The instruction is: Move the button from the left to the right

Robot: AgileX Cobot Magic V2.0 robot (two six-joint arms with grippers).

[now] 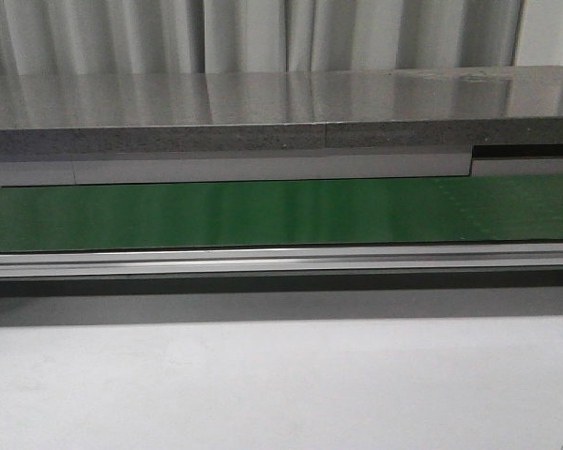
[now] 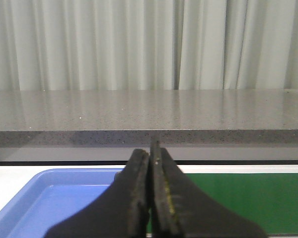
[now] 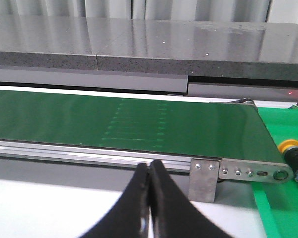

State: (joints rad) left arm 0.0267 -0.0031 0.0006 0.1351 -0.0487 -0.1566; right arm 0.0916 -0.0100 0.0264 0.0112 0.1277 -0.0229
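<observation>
While neither arm shows in the front view, each wrist camera looks out level over its own claw. The left gripper has its two dark fingers pressed flat together with nothing between them, and it points toward a grey speckled counter backed by pale curtains. Just beyond and to one side of those fingers sits a blue plastic tray; the part of its floor that can be seen holds nothing, though the gripper hides a portion of it.

The right gripper is likewise closed tight, fingertips meeting and holding nothing, hovering over a white tabletop in front of the green conveyor belt. At the belt's end, past the aluminium side rail and its metal bracket, the button lies on its side on a green mat, its yellow-orange cap turned toward the conveyor's end roller and its black body running off toward the picture's edge. It lies well apart from the right gripper and touches neither claw.

From the front, the belt's surface is bare green.
</observation>
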